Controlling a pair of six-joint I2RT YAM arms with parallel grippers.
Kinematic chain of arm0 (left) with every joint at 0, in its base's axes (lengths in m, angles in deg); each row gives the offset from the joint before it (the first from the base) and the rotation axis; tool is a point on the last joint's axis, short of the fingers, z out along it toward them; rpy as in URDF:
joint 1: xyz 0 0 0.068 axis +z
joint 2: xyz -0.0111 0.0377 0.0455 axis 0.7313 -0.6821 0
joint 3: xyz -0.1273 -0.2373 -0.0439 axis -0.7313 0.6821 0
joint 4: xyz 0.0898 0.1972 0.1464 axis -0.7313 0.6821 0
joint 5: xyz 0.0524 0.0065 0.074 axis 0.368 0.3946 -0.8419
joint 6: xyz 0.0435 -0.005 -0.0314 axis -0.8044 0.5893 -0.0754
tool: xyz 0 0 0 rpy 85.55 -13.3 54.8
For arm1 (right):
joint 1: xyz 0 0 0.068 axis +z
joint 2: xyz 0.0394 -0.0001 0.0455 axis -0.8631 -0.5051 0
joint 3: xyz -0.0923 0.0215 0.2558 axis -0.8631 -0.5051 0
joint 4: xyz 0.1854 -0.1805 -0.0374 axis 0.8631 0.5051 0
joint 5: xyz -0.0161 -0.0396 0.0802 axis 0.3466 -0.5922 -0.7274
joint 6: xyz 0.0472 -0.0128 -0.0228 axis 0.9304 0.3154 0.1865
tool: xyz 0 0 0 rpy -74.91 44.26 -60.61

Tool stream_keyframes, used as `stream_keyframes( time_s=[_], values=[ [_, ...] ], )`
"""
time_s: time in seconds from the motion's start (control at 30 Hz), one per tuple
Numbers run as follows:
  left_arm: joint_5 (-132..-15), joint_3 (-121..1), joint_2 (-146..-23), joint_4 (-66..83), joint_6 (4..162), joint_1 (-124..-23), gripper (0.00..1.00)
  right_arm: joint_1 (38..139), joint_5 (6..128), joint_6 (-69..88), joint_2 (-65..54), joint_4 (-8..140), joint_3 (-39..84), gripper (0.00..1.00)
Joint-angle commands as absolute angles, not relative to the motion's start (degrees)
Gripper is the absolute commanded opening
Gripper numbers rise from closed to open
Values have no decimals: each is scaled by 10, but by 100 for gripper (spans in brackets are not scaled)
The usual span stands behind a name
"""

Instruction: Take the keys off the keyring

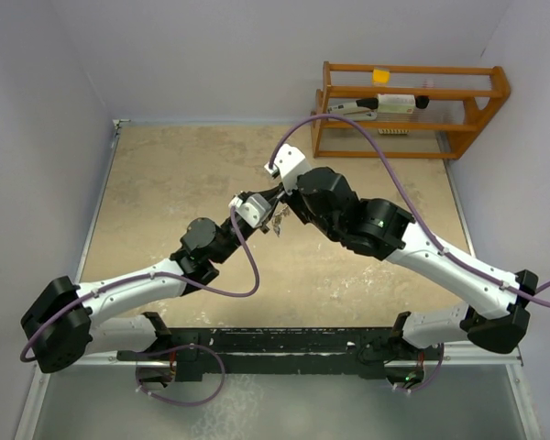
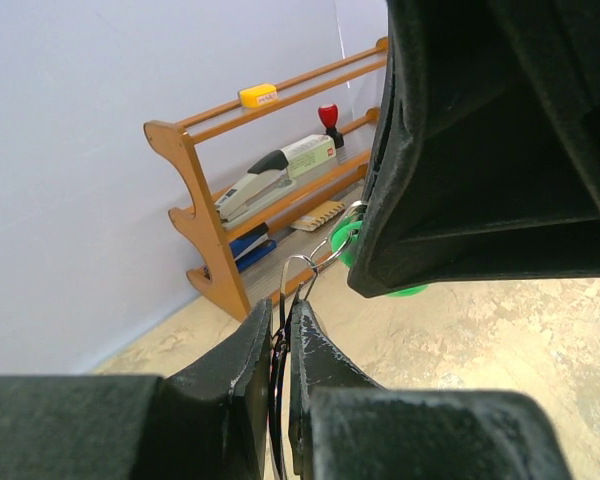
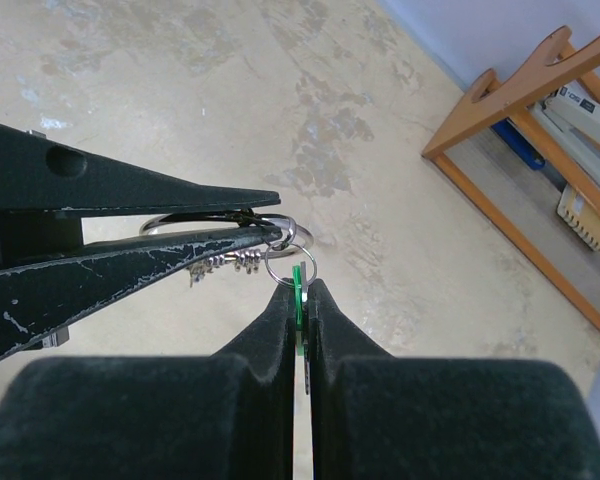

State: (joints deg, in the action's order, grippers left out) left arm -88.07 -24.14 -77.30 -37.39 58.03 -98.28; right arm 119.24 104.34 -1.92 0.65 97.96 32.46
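Both grippers meet above the middle of the table. My left gripper (image 2: 282, 312) is shut on the keyring (image 3: 175, 221), which sits edge-on between its fingers. A smaller wire ring (image 3: 290, 264) links it to a green-headed key (image 3: 297, 282). My right gripper (image 3: 300, 292) is shut on that green key, its tips just under the small ring. Plain metal keys (image 3: 228, 263) hang below the left fingers (image 3: 130, 262). From above, the bunch (image 1: 277, 221) dangles between the two grippers. In the left wrist view the green head (image 2: 342, 241) peeks from behind the right gripper's black body (image 2: 500, 150).
A wooden rack (image 1: 408, 110) stands at the back right against the wall, holding a stapler (image 2: 270, 175), a red-knobbed stamp (image 2: 329, 117) and a yellow block (image 1: 380, 75). Walls close the table on the left, back and right. A purple cable loops from each wrist.
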Motion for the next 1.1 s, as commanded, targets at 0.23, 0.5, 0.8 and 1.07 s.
stream_keyframes(
  time_s=[0.23, 0.5, 0.8, 1.07],
  values=[
    [-959, -244, -743, -310, 551, -963, 0, 1191, 1033, 11, 43, 939, 292, 0],
    [-946, -240, -728, -317, 549, -965, 0, 1191, 1016, 15, 35, 921, 275, 0],
    [-917, -238, -713, -325, 555, -969, 0, 1191, 1002, 17, 21, 913, 272, 0],
    [-884, -237, -697, -341, 557, -971, 0, 1191, 982, 14, 10, 901, 274, 0]
  ],
)
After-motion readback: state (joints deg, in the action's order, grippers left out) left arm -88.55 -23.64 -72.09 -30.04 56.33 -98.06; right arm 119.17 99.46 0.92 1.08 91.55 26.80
